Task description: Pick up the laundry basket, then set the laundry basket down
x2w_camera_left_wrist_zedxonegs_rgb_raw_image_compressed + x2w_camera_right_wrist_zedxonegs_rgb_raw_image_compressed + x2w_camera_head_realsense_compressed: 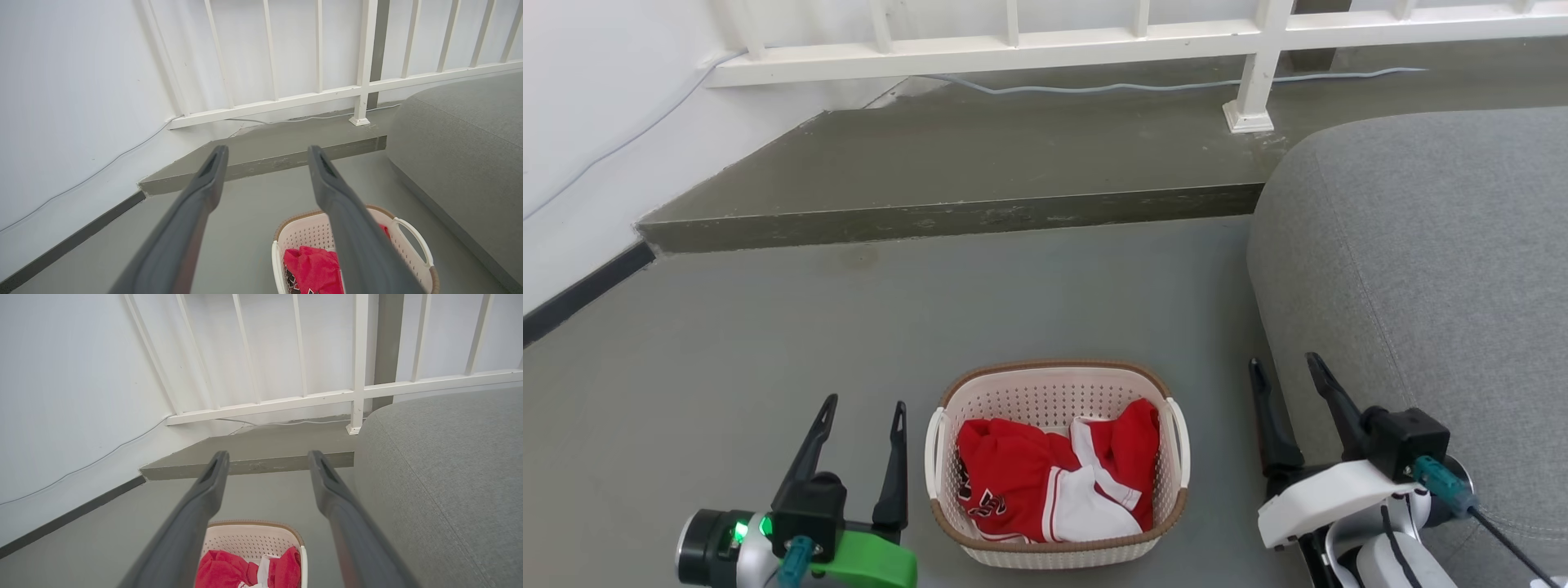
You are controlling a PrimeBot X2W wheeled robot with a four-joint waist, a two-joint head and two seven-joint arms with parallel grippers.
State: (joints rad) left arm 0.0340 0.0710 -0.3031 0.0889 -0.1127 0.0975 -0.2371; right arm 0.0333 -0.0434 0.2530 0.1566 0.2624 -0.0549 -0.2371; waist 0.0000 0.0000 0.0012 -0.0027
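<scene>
The laundry basket (1045,402) stands on the grey floor (768,343) between the two grippers, touching neither, and holds a crumpled red and white garment (1054,482) that fills most of its bottom. The left gripper (865,403) has its fingers spread with nothing between them, and the basket's left handle (931,453) lies just beside its inner finger. The right gripper (1283,361) is likewise spread and empty, with the basket's right handle (1180,441) near its inner side and a grey sofa (1421,269) close along its outer side.

Bright even light, soft shadows, sharp
</scene>
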